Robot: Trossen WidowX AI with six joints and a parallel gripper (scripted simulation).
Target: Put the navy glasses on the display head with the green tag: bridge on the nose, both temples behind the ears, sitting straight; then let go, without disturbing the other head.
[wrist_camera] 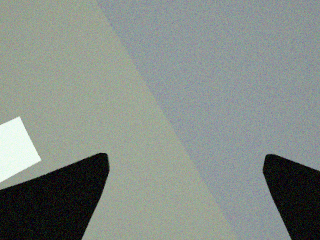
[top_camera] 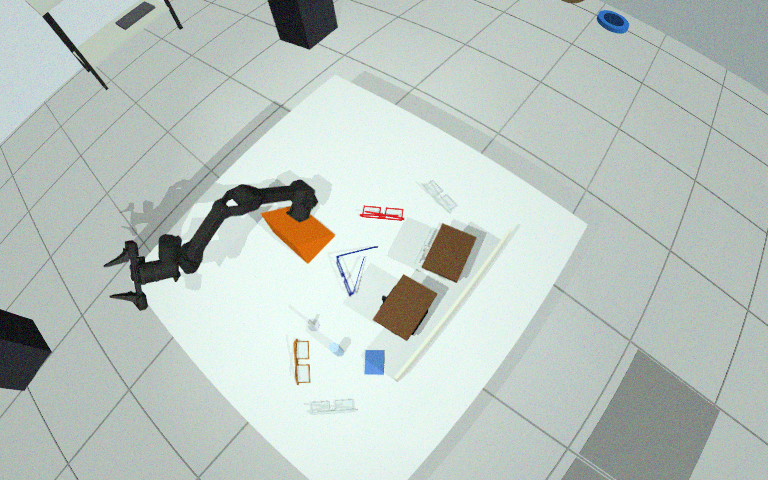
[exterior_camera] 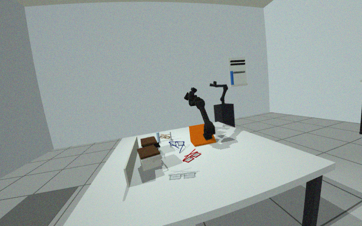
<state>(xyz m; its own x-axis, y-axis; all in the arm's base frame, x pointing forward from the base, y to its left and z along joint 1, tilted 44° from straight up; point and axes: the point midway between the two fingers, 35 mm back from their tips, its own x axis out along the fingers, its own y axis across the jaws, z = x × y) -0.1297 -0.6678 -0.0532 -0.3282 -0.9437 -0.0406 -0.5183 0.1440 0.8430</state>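
Note:
The navy glasses lie on the white table with their temples spread, between the orange base plate and the two display heads. One brown-topped head has faint pale outlines at its front. The other brown-topped head has a small black part showing at its front. No green tag can be made out in any view, so I cannot tell which head bears it. My gripper is open and empty, raised near the table's edge, on the far side of the arm base from the heads.
Red glasses, brown-orange glasses and clear glasses lie around. A light blue cylinder and a blue block are near the second head. An upright panel runs behind both heads.

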